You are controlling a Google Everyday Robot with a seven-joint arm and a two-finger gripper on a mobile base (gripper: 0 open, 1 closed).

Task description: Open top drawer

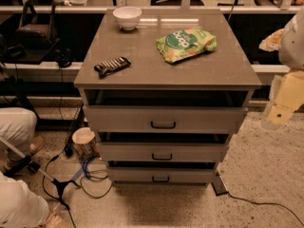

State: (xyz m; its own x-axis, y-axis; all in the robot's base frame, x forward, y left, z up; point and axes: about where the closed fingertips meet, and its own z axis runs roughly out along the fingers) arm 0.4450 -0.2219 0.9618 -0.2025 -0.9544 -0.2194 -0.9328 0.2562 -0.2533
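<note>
The top drawer (164, 118) is the tallest of three grey fronts in the cabinet, with a small black loop handle (163, 125) at its middle. A dark gap shows above its front, under the tabletop. My gripper (278, 115) is at the end of the white and yellowish arm at the right edge of the view. It sits beside the cabinet's right side well above top-drawer height, well apart from the handle and touching nothing.
On the cabinet top (142, 61) lie a white bowl (127, 17), a green snack bag (186, 44) and a dark snack bar (112, 66). Two shallower drawers (162, 152) sit below. A cup (84, 139), cables and a person's legs (16, 127) are at the left on the floor.
</note>
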